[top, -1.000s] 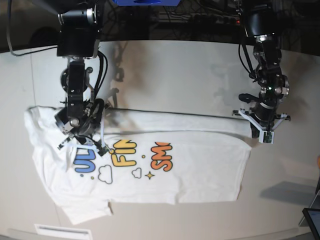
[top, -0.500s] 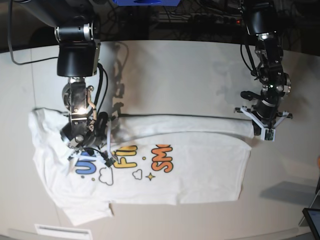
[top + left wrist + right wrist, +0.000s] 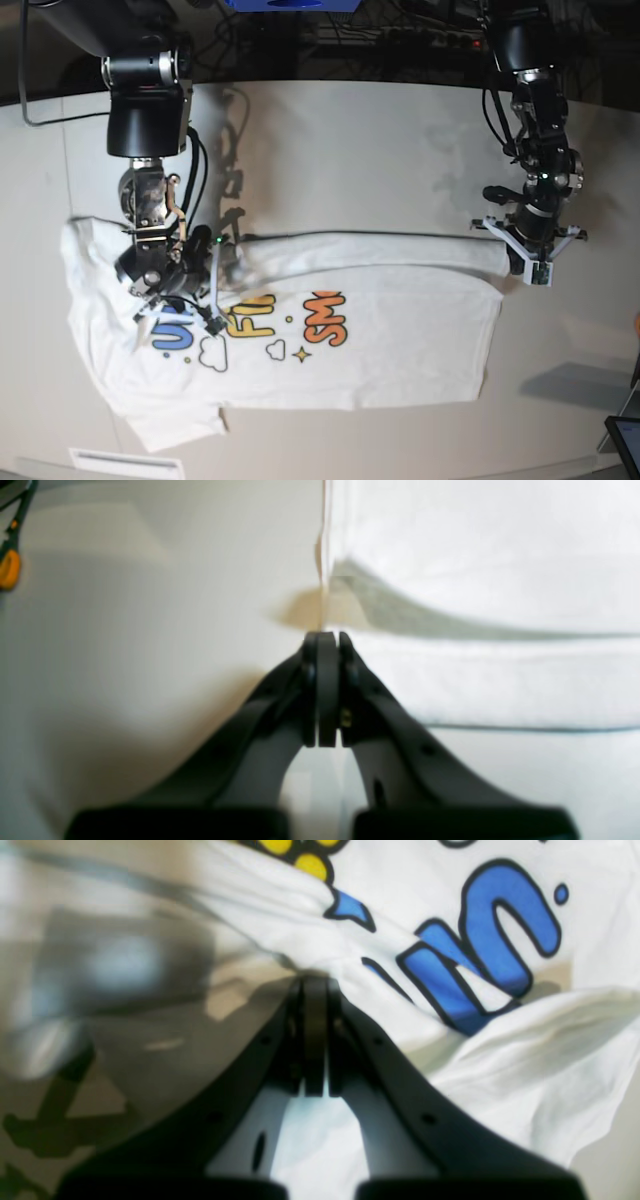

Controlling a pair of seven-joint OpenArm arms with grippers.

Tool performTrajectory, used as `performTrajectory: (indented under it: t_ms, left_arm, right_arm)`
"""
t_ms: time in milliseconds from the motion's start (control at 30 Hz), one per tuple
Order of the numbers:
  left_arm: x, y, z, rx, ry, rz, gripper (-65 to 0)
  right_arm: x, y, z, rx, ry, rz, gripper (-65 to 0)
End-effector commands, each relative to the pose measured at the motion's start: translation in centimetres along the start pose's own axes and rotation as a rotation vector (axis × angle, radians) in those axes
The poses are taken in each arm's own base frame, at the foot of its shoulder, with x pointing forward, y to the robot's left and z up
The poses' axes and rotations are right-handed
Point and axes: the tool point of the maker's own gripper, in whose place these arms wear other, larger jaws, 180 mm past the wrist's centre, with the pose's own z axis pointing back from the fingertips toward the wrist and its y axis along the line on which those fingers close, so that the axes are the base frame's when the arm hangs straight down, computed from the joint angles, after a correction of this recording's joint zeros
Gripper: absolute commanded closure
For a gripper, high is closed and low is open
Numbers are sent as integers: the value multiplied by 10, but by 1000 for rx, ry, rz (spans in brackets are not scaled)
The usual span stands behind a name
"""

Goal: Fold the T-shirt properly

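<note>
The white T-shirt [image 3: 390, 345] lies print-up on the table, its blue, yellow and orange letters [image 3: 250, 322] facing the front. Its far edge is folded over into a long band [image 3: 370, 250] stretched between my two grippers. My right gripper [image 3: 178, 303] is on the left of the base view, shut on cloth beside the blue letters [image 3: 480, 955]; its fingertips [image 3: 314, 985] pinch a raised fold. My left gripper [image 3: 532, 270] is at the band's right end, shut on the shirt's edge [image 3: 324, 580]; its fingertips [image 3: 324, 637] are pressed together.
The pale table [image 3: 350, 150] stretches behind the shirt to a dark back edge. A white label [image 3: 125, 463] lies at the front left. A dark device [image 3: 625, 435] stands at the front right corner. An orange item [image 3: 10, 570] shows at the left wrist view's edge.
My right gripper has moved toward the front and a little right with the cloth, dragging the shirt's left part and print forward. The folded band now bows slightly. The left gripper has barely moved.
</note>
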Motion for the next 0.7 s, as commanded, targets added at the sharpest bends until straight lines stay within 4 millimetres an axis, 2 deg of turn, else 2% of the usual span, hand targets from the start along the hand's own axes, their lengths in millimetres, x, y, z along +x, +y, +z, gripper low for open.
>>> performTrajectory:
  t_ms: [0, 167, 233, 300, 433, 567, 667]
  left_arm:
    - [26, 7, -1, 11, -72, -7, 0]
    - [19, 12, -18, 14, -32, 32, 0]
    - [15, 13, -23, 14, -21, 44, 0]
    - [18, 12, -24, 12, -27, 42, 0]
    - [43, 9, -13, 14, -95, 19, 0]
    - [52, -7, 2, -3, -140, 18, 0]
    - [48, -17, 10, -12, -107, 22, 0]
  right_arm:
    - [-21, -12, 3, -33, 87, 24, -3]
    - [-41, -21, 9, -62, 136, 33, -3]
    - [-40, -27, 16, -89, 128, 37, -3]
    - [-32, -34, 27, -126, 95, 41, -3]
    - [-4, -41, 52, -204, 62, 123, -4]
    - [19, -44, 77, -274, 39, 191, -6]
    - [30, -46, 89, -306, 11, 204, -7]
